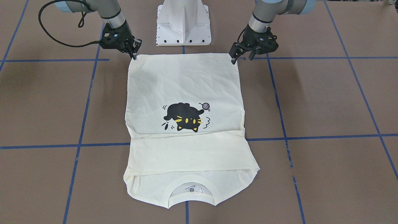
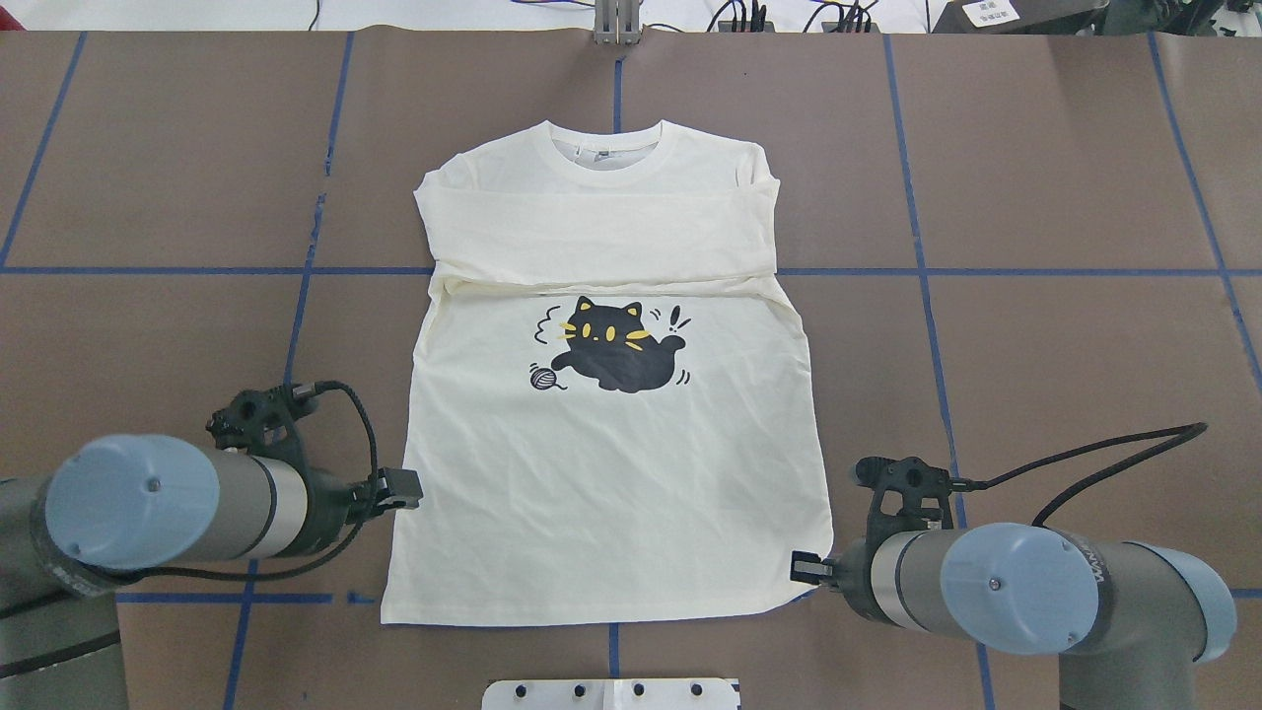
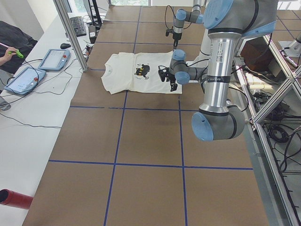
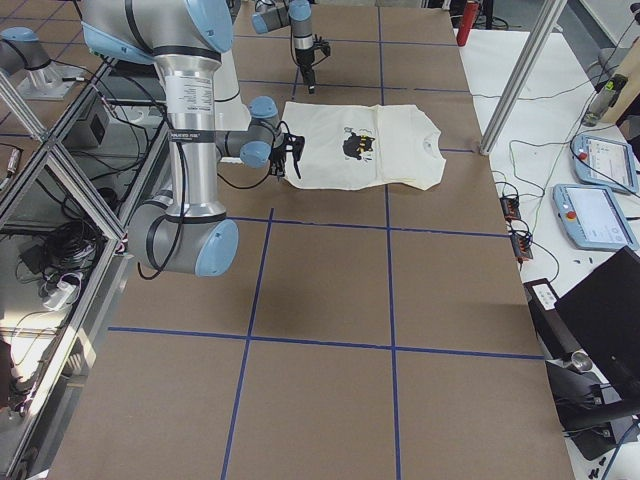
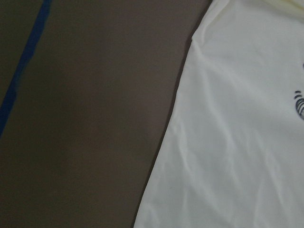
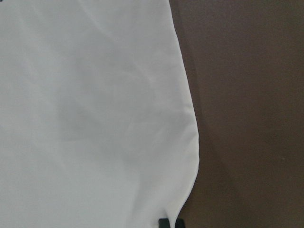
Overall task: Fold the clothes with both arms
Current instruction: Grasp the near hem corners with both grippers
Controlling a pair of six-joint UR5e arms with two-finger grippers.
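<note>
The clothes are one cream T-shirt (image 2: 611,463) lying flat and face up, with a black cat print (image 2: 611,345). Its sleeves are folded across the chest and its neck (image 2: 616,158) is at the far side. My left gripper (image 1: 242,58) hovers at the hem corner on its side with its fingers apart, holding nothing. The left wrist view shows only the shirt's side edge (image 5: 166,142) and no fingers. My right gripper (image 2: 801,568) is at the other hem corner. Its fingertips (image 6: 164,222) sit close together on the rounded corner, which looks pinched.
The white pedestal base (image 1: 184,23) stands just behind the hem, between both arms. Brown table (image 2: 1035,375) with blue tape lines lies around the shirt. A person's hand (image 3: 10,52) and tablets (image 3: 54,59) are on a side bench, off the work area.
</note>
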